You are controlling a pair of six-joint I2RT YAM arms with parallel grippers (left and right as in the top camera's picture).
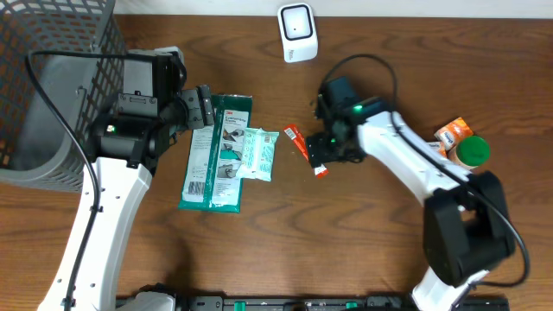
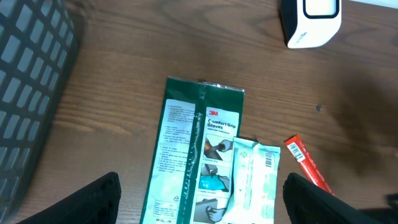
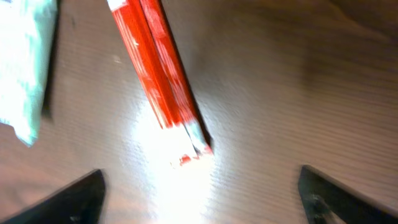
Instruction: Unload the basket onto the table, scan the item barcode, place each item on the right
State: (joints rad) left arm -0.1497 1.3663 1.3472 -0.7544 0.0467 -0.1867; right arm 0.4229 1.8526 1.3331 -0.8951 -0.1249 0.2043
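Note:
A white barcode scanner stands at the table's far edge. A slim red packet lies flat on the wood. My right gripper hovers open over its near end, and the jaws stand wide apart with the packet's end below them. A green glove package lies to the left, with a small white-green packet overlapping its right side. My left gripper is open above the package's far end and holds nothing.
A grey wire basket fills the far left corner beside my left arm. An orange packet and a round green-lidded item lie at the right, next to my right forearm.

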